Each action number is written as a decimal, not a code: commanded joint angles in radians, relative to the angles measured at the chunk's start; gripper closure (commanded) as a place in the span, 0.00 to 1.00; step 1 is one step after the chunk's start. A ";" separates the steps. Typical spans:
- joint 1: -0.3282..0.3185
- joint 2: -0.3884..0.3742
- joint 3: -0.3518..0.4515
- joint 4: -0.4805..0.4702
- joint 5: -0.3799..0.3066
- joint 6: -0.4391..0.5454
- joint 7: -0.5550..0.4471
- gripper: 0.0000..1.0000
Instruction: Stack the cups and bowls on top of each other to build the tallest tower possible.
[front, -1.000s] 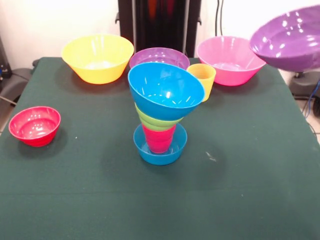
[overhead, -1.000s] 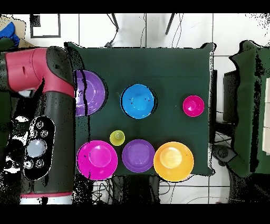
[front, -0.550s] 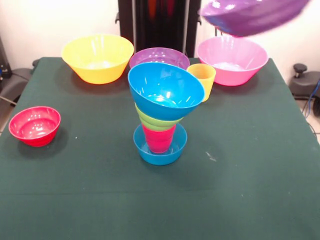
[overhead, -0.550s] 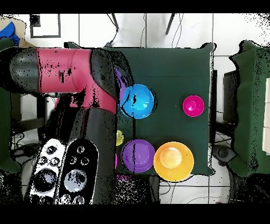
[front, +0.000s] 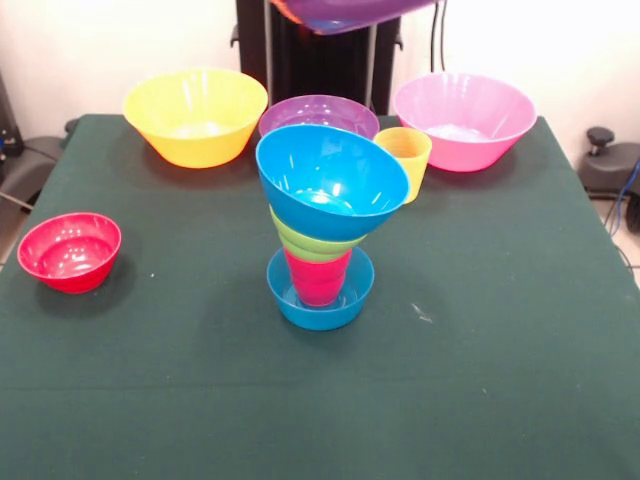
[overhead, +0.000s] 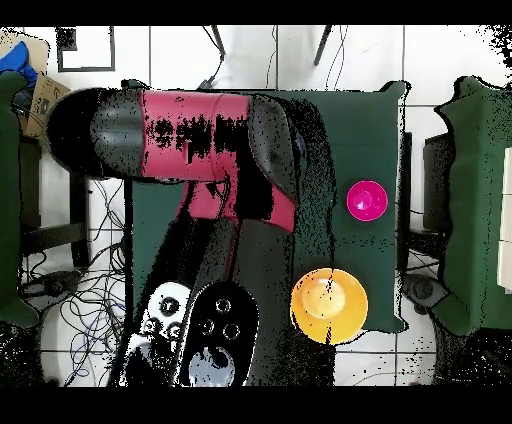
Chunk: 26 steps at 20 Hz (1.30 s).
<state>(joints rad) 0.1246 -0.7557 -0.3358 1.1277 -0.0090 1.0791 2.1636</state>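
The tower stands mid-table: a small blue bowl (front: 320, 303) as base, a red cup (front: 318, 279), a lime green bowl (front: 312, 246), and a medium blue bowl (front: 332, 181) on top, tilted toward the front. A purple bowl (front: 345, 12) hangs in the air at the top edge, above and behind the tower. The gripper carrying it is hidden above the picture's edge. In the overhead view the red and black arm (overhead: 200, 135) stretches over the table's middle and covers the tower. A yellow cup (front: 404, 160) stands behind the tower to the right.
Along the back edge sit a large yellow bowl (front: 195, 115), a second purple bowl (front: 318, 112) and a large pink bowl (front: 462, 118). A small red bowl (front: 69, 250) rests at the left. The overhead view shows the red bowl (overhead: 366, 200) and yellow bowl (overhead: 328, 305) beside the arm.
The purple bowl has travelled from the right side, up and leftward, to above the tower. In the overhead view the arm has swung across and now covers the table's middle.
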 joint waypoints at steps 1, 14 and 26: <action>-0.018 0.026 0.130 0.119 -0.146 -0.096 -0.276 1.00; 0.015 0.020 0.117 0.209 -0.257 -0.247 -0.164 1.00; 0.023 0.008 0.125 0.249 -0.283 -0.305 -0.120 1.00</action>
<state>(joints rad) 0.1327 -0.7607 -0.3097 1.2676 -0.2037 0.8120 2.1537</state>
